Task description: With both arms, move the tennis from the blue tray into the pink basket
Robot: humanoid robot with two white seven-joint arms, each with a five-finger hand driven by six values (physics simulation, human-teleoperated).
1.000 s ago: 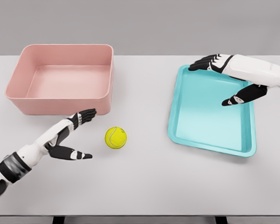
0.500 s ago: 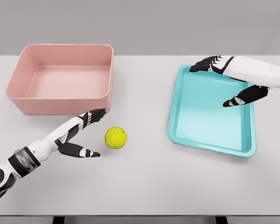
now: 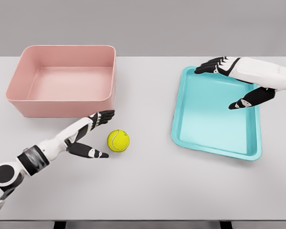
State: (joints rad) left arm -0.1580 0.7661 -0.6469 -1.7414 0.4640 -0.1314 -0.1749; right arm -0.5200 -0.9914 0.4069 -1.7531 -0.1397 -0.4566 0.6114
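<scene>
A yellow tennis ball (image 3: 118,140) lies on the white table between the pink basket (image 3: 19,104) and the blue tray (image 3: 181,112). My left hand (image 3: 104,135) is open just left of the ball, fingers above and thumb below it, a small gap away from touching. My right hand (image 3: 224,86) hovers open over the far right part of the tray, holding nothing. The tray and the basket hold nothing.
The pink basket stands at the back left, close behind my left hand's fingers (image 3: 103,116). The table's front edge (image 3: 143,220) runs along the bottom.
My left hand has slid right towards the ball, closing most of the gap. The right hand has drifted slightly right over the tray. The ball has not moved.
</scene>
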